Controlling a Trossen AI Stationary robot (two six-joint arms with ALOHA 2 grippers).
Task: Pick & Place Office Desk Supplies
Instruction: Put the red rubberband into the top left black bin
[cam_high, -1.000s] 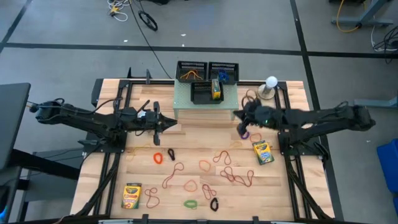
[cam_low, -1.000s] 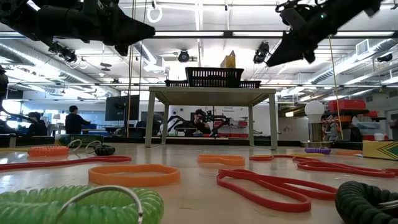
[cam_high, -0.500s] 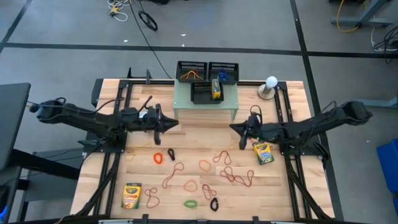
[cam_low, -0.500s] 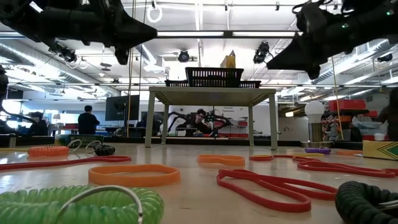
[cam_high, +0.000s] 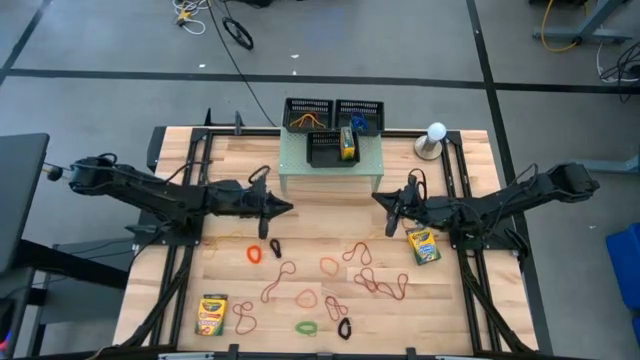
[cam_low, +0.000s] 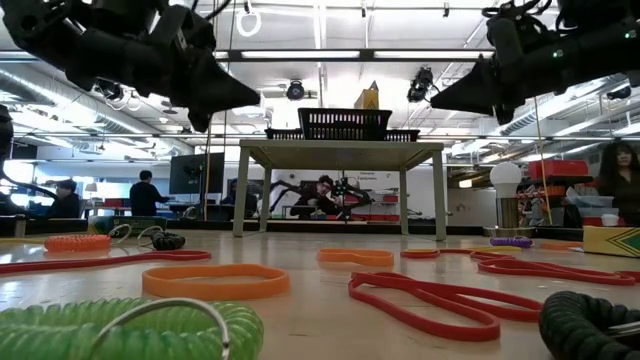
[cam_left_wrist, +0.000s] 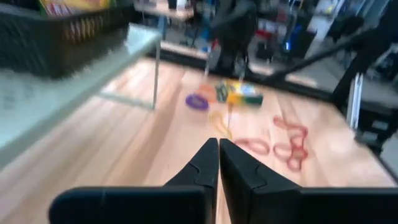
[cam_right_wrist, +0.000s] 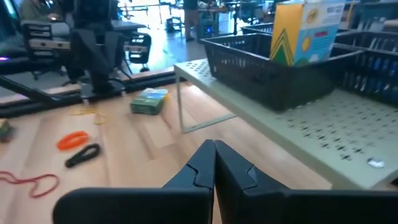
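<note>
Rubber bands (cam_high: 330, 265) lie limp on the near desk (cam_high: 450, 300); hook one strand. Crayon boxes (cam_high: 422, 244) are probably light, stiff card: pinch across the narrow sides. Left gripper (cam_high: 287, 208) and right gripper (cam_high: 377, 199) hover with jaws together, empty.

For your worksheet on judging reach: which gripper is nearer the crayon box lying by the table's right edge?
Right. The right gripper hovers just up-left of that crayon box, near the riser's corner. The left gripper hangs across the table's middle, well to the box's left.
</note>
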